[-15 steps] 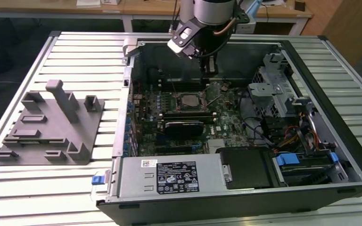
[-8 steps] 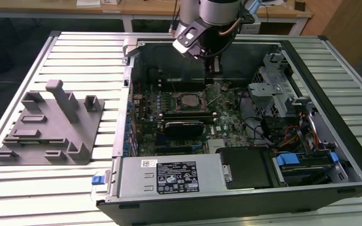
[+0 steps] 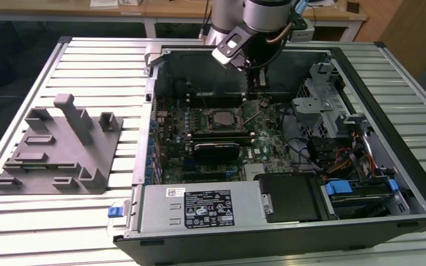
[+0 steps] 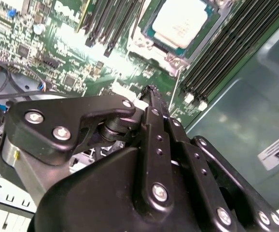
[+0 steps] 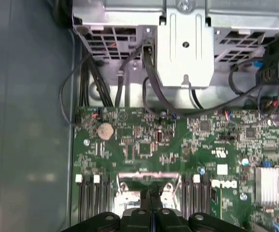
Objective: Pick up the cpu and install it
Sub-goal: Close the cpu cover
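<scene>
The cpu [image 4: 180,21], a silvery square chip with a pale rim, lies flat in its socket on the green motherboard [image 4: 57,53]. In the exterior view the cpu [image 3: 221,117] sits mid-board inside the open computer case [image 3: 390,111]. My gripper [image 3: 257,95] hangs just above the board, a little to the exterior view's right of the socket and apart from the chip. In both wrist views its black fingers [image 4: 151,96] press together with nothing between them, and the gripper [image 5: 151,205] points down at the socket's metal frame [image 5: 146,181].
Black memory slots [image 4: 216,63] flank the socket. A metal drive cage [image 3: 324,105] with cables [image 5: 151,92] stands to the exterior view's right. A power supply [image 3: 198,208] fills the case's near side. Grey fixture blocks [image 3: 57,149] sit on the slatted table [image 3: 95,66].
</scene>
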You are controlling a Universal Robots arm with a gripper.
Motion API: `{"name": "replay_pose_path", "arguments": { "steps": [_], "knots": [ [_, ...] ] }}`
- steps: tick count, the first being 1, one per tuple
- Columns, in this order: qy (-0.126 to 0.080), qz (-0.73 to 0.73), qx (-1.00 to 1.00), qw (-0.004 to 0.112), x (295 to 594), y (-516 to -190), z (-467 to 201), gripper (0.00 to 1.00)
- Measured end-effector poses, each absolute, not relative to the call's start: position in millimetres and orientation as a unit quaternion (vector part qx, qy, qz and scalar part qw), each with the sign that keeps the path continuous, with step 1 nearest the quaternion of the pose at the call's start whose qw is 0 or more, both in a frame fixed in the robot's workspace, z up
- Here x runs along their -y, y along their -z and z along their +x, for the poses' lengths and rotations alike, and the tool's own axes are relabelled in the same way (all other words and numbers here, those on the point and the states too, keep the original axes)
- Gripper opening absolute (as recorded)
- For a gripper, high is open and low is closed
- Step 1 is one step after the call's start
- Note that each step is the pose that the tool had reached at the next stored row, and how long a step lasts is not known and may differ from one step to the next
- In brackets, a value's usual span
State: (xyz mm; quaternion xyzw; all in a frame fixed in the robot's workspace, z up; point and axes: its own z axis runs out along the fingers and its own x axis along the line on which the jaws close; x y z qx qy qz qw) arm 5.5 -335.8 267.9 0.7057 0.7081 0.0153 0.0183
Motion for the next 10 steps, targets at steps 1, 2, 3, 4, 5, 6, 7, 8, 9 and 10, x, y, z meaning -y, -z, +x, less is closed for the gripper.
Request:
{"name": "replay_pose_path", "arguments": {
  "steps": [1,2,3,4,5,6,7,8,9,10],
  "knots": [
    [-0.015,0.706,-0.708,0.018,335.6,-267.4,8.1,0.11],
    [-0.015,0.706,-0.708,0.018,335.5,-266.9,10.6,0.11],
    [-0.015,0.706,-0.708,0.018,335.3,-266.5,13.4,0.11],
    [-0.014,0.706,-0.708,0.018,335.1,-266.2,16.1,0.11],
    [-0.014,0.706,-0.708,0.019,334.9,-265.9,18.7,0.11],
    [-0.014,0.706,-0.708,0.019,334.7,-265.6,21.3,0.11],
    [-0.013,0.706,-0.708,0.019,334.6,-265.3,24.0,0.11],
    [-0.013,0.706,-0.708,0.019,334.5,-265.0,26.8,0.11],
    [-0.013,0.706,-0.708,0.019,334.3,-264.7,29.5,0.11],
    [-0.012,0.706,-0.708,0.019,334.2,-264.3,32.0,0.11]
  ]
}}
